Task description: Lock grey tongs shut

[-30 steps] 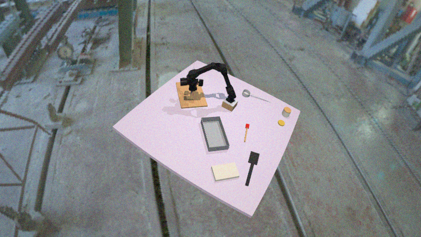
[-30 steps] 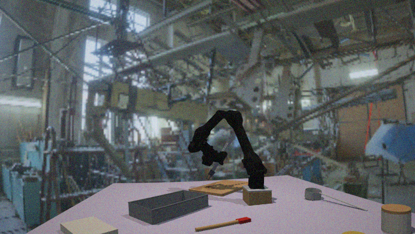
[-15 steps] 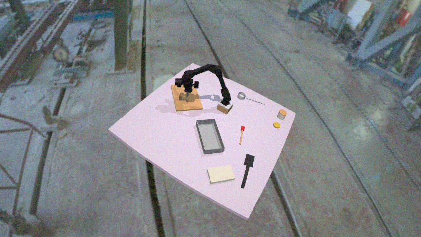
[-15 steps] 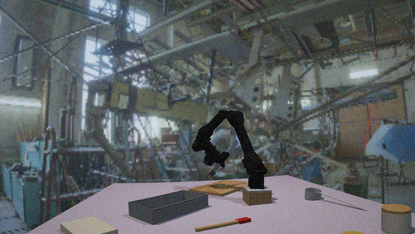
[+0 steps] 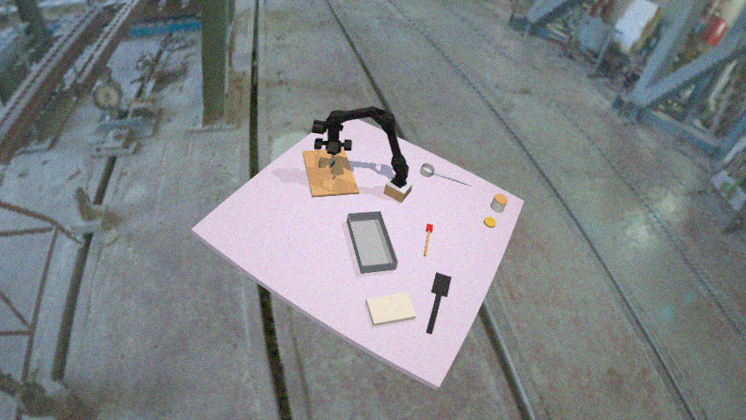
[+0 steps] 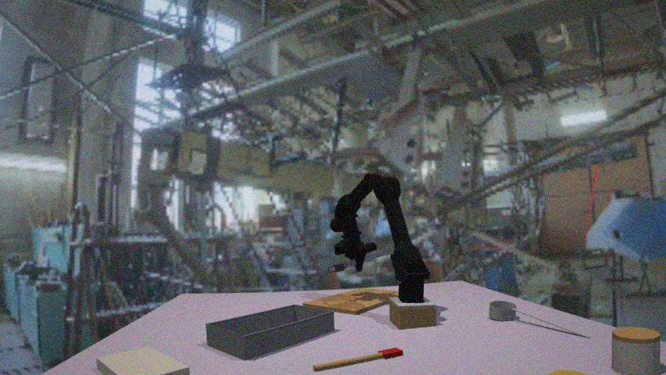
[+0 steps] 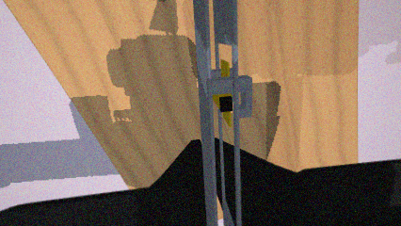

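Observation:
My gripper [image 5: 333, 152] [image 6: 359, 269] [image 7: 203, 148] is shut on the grey tongs [image 6: 335, 268] [image 7: 203, 61] and holds them above the wooden board [image 5: 336, 186] [image 6: 326, 303] [image 7: 320, 122]. In the wrist view the two arms of the tongs run close side by side, with a narrow gap, past a grey block with yellow and black parts. In the exterior view one end juts out to the left of the fingers, near level. The tongs' shadow and the gripper's fall on the board. Whether the lock is engaged I cannot tell. The roasting tin [image 5: 391, 250] [image 6: 288, 335] holds nothing.
A cream block [image 5: 390, 308] [image 6: 139, 363], a black spatula [image 5: 440, 284], a red-headed brush [image 5: 426, 242] [image 6: 349, 361] and a yellow disc [image 5: 489, 222] lie on the table. A grey long-handled cup [image 5: 427, 170] [image 6: 502, 311] and a lidded jar [image 5: 498, 203] [image 6: 635, 351] stand beyond the arm's base.

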Tool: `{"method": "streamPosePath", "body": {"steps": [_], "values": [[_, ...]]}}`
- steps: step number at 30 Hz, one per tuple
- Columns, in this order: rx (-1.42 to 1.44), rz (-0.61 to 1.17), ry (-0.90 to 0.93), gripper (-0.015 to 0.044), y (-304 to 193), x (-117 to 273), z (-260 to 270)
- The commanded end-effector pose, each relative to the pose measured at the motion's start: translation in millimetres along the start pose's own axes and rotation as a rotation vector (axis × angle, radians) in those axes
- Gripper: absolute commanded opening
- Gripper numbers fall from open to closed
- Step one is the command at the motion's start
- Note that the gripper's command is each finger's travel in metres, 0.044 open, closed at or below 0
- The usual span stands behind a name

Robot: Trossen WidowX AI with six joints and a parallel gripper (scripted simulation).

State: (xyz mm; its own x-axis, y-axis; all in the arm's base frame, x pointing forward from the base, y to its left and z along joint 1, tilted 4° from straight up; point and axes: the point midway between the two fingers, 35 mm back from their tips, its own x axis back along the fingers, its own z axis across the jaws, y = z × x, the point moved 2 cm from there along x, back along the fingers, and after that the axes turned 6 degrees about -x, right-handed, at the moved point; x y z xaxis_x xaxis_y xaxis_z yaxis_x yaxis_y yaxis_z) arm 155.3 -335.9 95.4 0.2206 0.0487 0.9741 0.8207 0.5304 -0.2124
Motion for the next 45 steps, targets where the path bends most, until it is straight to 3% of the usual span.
{"method": "streamPosePath", "body": {"steps": [1,16,45], "values": [[0.009,-0.129,-0.043,-0.015,-7.1,10.0,-4.4],[0.014,-0.177,-0.057,-0.015,-9.2,9.7,-5.9],[0.015,-0.177,-0.057,-0.015,-1.2,-36.7,-10.9]]}}
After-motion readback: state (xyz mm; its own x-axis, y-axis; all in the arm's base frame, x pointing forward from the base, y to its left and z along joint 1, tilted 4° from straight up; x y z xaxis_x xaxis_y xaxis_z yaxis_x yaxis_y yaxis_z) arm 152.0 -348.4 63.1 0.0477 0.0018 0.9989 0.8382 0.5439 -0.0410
